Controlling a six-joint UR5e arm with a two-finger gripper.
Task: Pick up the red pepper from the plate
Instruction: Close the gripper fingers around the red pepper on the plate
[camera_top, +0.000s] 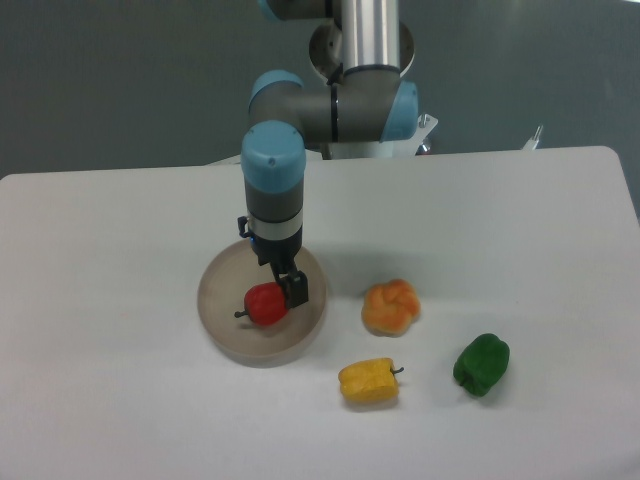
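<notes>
A small glossy red bell pepper (265, 303) sits on a round beige plate (222, 322), likely light, firm and slippery, best pinched across its body; black two-finger gripper (287, 287) is still above it, finger spacing unclear.

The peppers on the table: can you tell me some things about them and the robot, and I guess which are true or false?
1. The red pepper lies on the plate. True.
2. The green pepper is on the plate too. False: it sits on the table, far right of the plate.
3. The gripper is down at the red pepper. False: it is still above it.
4. The yellow pepper touches the orange pepper. False: there is a gap between them.
5. There are two red peppers. False: only one.
</notes>
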